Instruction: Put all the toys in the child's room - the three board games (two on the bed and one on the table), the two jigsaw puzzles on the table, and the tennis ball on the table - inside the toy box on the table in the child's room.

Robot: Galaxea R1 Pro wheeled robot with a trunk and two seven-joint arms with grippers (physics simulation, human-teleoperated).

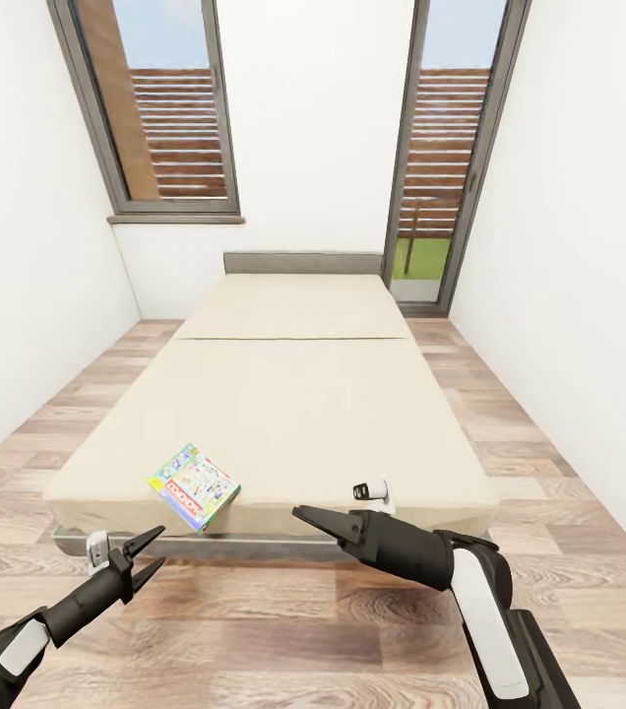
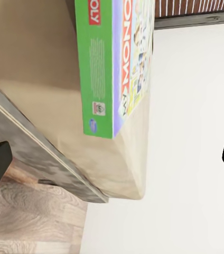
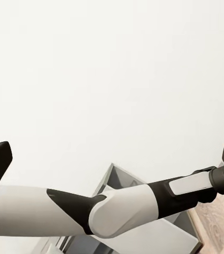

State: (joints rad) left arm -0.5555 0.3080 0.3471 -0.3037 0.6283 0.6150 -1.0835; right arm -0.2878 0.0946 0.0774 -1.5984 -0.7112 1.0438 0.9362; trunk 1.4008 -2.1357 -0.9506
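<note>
Facing the bed (image 1: 293, 394) from its foot, I see a cream mattress in two sections with a grey headboard (image 1: 303, 262) against the far white wall. One board game (image 1: 194, 485), green-bordered with a red logo and a pale printed face, lies flat near the foot edge of the mattress, toward my left side, one corner reaching to the edge. In my left wrist view the same game box (image 2: 114, 63) shows its green side and red lettering, resting on the cream surface just above the grey bed frame (image 2: 33, 148).

My left end effector (image 1: 152, 549) hangs low over the wood-plank floor (image 1: 283, 630), just short of the bed's foot and below the game; its two dark fingers (image 1: 143, 541) are spread apart, released and grasping nothing. My right end effector (image 1: 303, 514) points leftward in front of the bed's foot edge, to the right of the game and apart from it; its fingers are spread wide apart.

Two tall windows (image 1: 170, 108) in the far wall show a slatted brown fence outside.
</note>
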